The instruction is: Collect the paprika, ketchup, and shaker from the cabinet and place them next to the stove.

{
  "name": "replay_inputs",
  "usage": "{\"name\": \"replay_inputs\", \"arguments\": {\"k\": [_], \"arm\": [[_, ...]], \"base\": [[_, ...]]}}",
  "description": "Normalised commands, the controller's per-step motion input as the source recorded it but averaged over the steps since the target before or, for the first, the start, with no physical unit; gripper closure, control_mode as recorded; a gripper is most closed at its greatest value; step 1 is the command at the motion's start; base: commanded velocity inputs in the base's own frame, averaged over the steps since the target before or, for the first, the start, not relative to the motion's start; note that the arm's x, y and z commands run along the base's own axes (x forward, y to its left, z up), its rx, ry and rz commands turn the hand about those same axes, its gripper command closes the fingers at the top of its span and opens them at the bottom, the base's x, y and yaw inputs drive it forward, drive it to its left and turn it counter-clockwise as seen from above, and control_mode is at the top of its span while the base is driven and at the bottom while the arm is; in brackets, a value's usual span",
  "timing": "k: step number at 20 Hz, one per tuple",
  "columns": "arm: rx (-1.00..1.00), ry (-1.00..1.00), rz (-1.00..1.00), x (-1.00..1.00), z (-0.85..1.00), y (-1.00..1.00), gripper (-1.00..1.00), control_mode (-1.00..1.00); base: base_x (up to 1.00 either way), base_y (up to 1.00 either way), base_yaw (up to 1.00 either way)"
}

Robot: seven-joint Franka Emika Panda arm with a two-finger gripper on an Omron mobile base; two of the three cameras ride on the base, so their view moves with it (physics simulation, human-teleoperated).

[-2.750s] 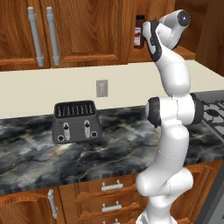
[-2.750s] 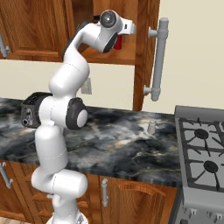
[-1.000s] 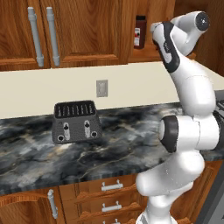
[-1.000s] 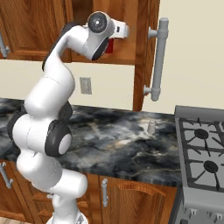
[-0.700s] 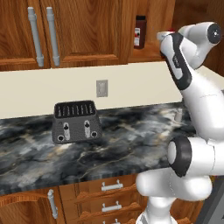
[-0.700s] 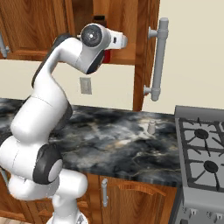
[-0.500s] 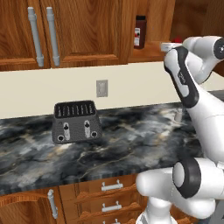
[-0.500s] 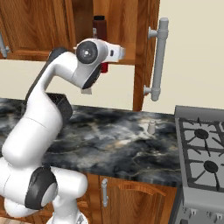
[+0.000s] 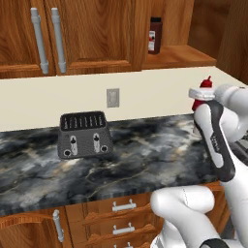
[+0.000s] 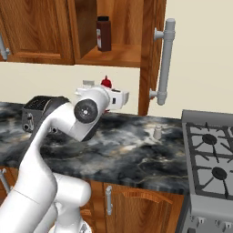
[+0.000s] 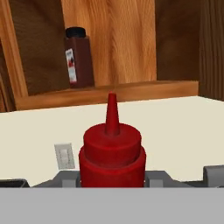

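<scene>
My tool point(image 10: 105, 97) grips the ketchup point(image 11: 112, 151), upright, nozzle pointing up, above the counter point(image 9: 145, 160), below the cabinet point(image 10: 113, 54). Paprika point(image 9: 155, 35) stands upright in the cabinet.

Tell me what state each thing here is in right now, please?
Ketchup bottle: upright, held in the claw, above the counter.
Claw: shut on the ketchup bottle.
Paprika jar: upright on the cabinet shelf, capped.
Shaker: upright on the counter, beside the stove.
Toaster: on the counter, slots empty.
Cabinet doors: closed, except on the paprika jar's cabinet, which is open.
</scene>
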Motion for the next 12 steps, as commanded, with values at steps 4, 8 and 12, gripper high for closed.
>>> {"name": "replay_inputs", "arguments": {"k": [4,8,12], "arm": [[-0.01,0.02,0.04,-0.42,-0.92,-0.50,1.00,-1.00],[0.00,0.00,0.09,0.01,-0.65,-0.78,1.00,-1.00],[0.00,0.00,0.08,0.19,-0.59,-0.95,1.00,-1.00]], "base": [[0.00,0.00,0.00],[0.00,0.00,0.00],[0.00,0.00,0.00]]}}
